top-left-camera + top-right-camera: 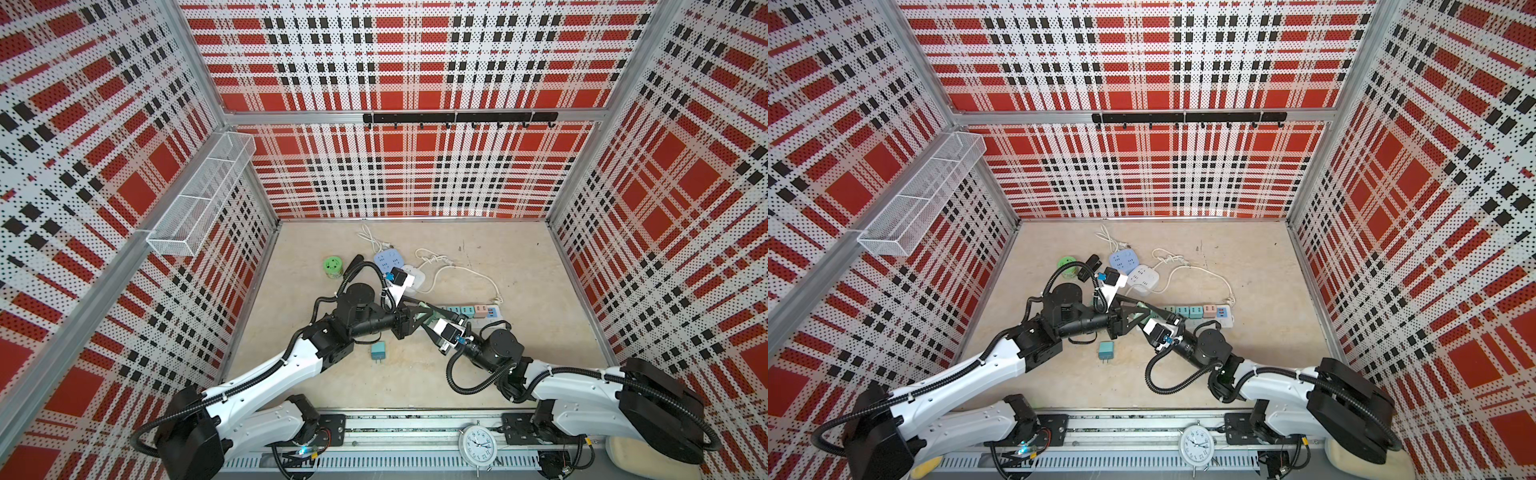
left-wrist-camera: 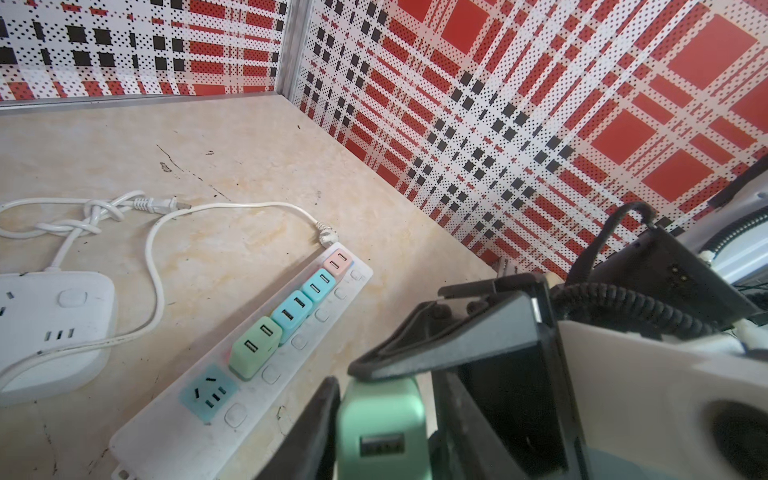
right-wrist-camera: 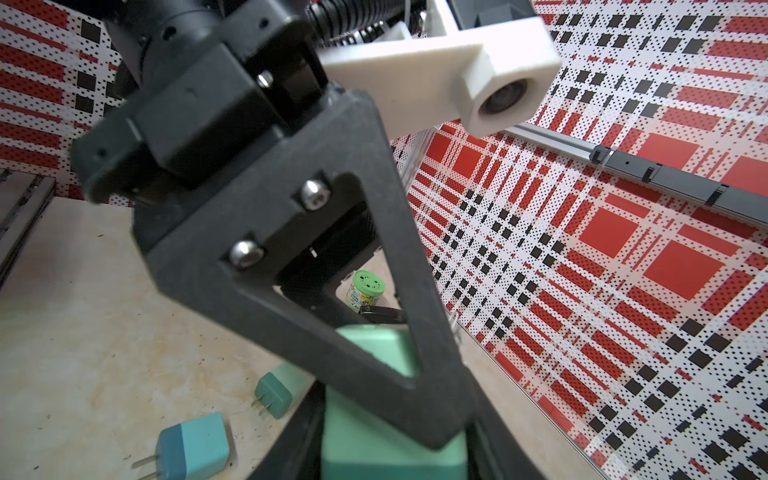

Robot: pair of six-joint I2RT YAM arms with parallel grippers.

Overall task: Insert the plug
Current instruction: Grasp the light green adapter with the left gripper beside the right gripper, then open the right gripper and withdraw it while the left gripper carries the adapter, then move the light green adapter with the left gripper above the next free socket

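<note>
Mint plug [image 3: 374, 349] hangs near the power strip [image 2: 166, 440] above the worktop [image 2: 249, 166], clamped in the closed right pincer [image 3: 395, 453], left pincer [image 2: 382, 415] around it, its grip impossible to tell; square it over the vacant socket [image 2: 208, 392], which only the left wrist view shows, then press straight down.

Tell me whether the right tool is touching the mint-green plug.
Touching. In the right wrist view the right tool is shut on the mint-green plug, its black fingers pressed against both sides.

White arms [image 1: 266, 374] with black joints [image 1: 328, 337] and ribbed black cables [image 2: 615, 301] — triangular black fingers [image 3: 401, 249] with two silver screws [image 3: 313, 194].
</note>
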